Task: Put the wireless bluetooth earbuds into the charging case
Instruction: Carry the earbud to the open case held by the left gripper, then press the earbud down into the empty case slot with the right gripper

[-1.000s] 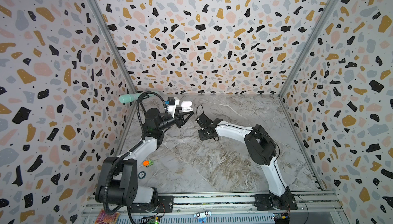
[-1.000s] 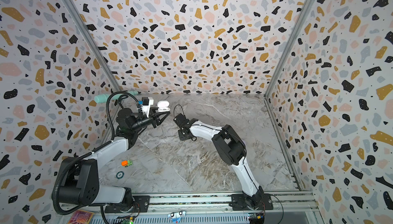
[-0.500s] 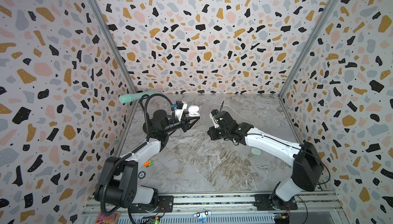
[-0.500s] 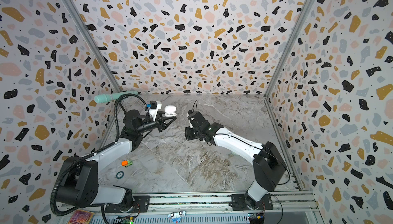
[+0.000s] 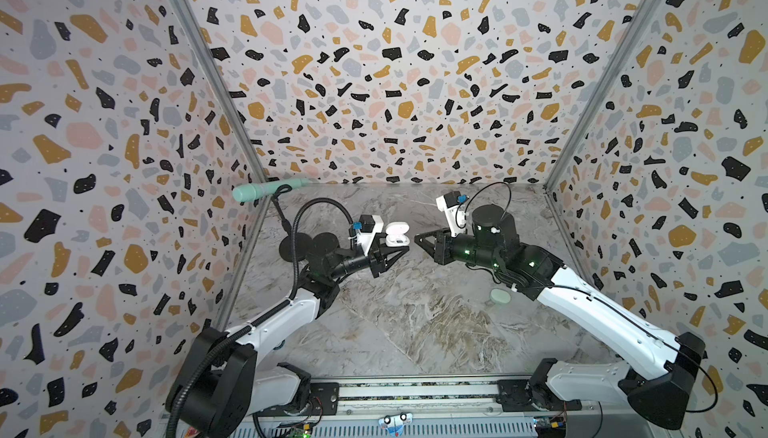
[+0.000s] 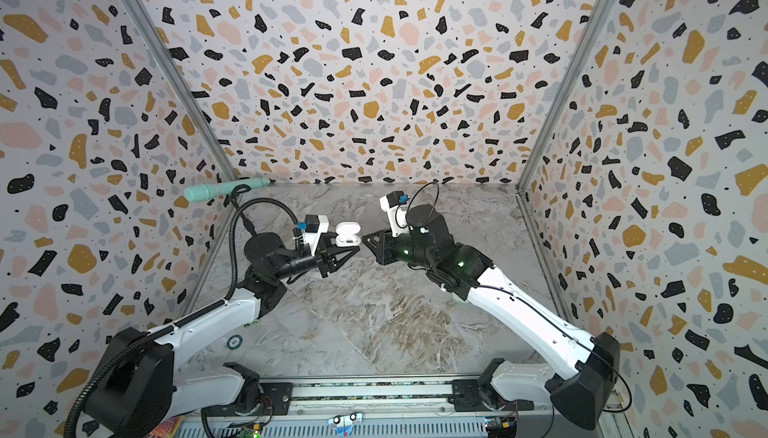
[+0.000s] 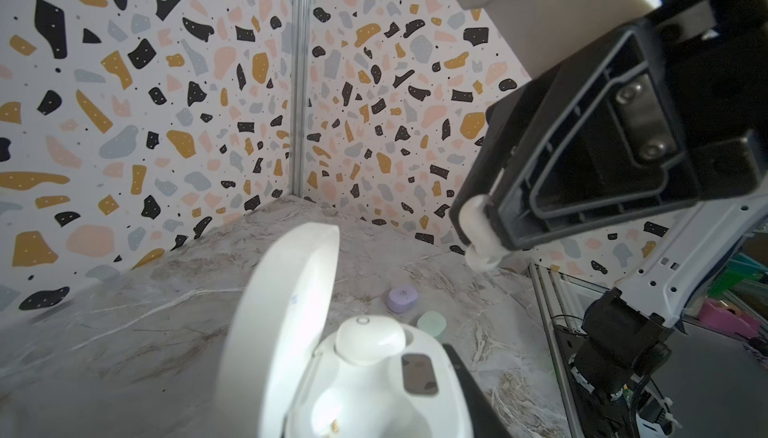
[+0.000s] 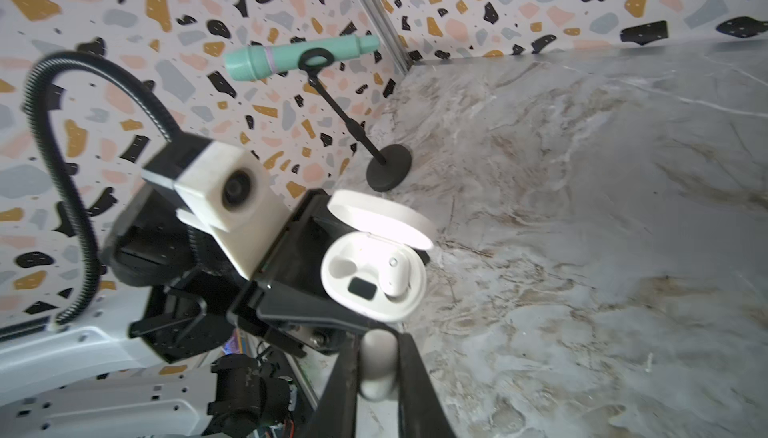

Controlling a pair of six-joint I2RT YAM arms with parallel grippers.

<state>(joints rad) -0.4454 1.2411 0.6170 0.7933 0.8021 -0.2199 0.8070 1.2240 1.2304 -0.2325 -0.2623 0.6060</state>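
Pinching a tiny, light, slick white earbud (image 8: pixel 376 367) at lower centre, apparently across its stem, the right gripper (image 8: pixel 380 340) needs gentle pressure, while the left gripper (image 5: pixel 390 246) clamps the open charging case (image 8: pixel 374 278) mid-frame.

The charging case (image 8: pixel 374 211) was white, the walls (image 5: pixel 374 61) speckled black, ochre and pink, the table (image 5: pixel 415 332) grey-marbled; one small case (image 7: pixel 402 298) seemed lavender.
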